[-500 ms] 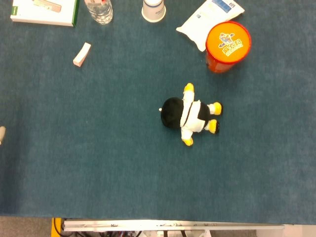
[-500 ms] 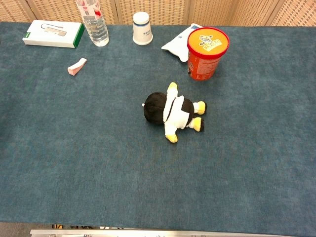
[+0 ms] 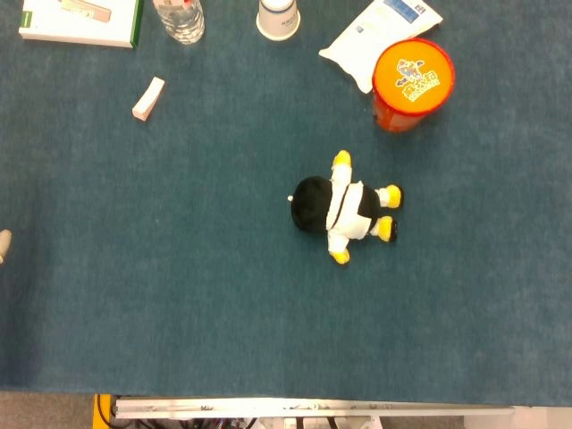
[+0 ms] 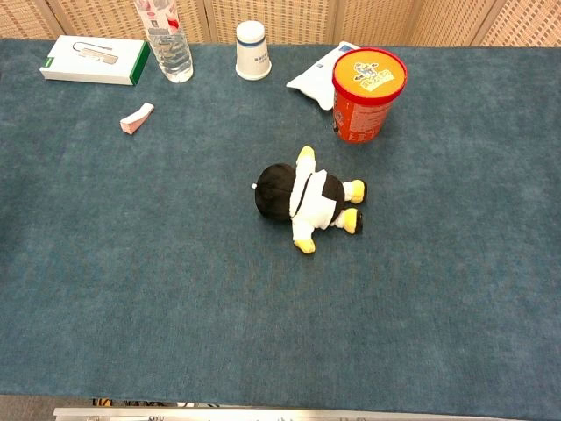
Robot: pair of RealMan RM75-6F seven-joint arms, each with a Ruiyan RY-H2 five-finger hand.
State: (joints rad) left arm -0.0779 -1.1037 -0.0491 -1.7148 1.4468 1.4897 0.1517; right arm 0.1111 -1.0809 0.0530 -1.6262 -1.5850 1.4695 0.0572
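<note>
Presently listed: one plush doll point(image 3: 344, 208), black head, white body, yellow feet and hands, lying face down on the blue-covered table point(image 3: 179, 313), head toward the robot's left. Left hand point(image 3: 3, 243): only a pale sliver at the left edge of the head view, probably a fingertip; whether its fingers are spread or curled cannot be told. Right hand: in neither view. The doll lies well to the right of that sliver, apart from everything else. Handling note, as a judgement: the doll is soft and low, so a grasp would go best from above across the white body, fingers either side, not on the round head, which would likely roll. Beyond the doll, far from the hand: orange canister point(image 3: 412, 82) touching or overlapping a white pouch point(image 3: 375, 31), paper cup point(image 3: 278, 18), water bottle point(image 3: 180, 18), white box point(image 3: 80, 20), and nearer the hand a small pink-edged packet point(image 3: 148, 98). Cut off: tops of bottle, cup and box in the head view. The doll's face is hidden.
</note>
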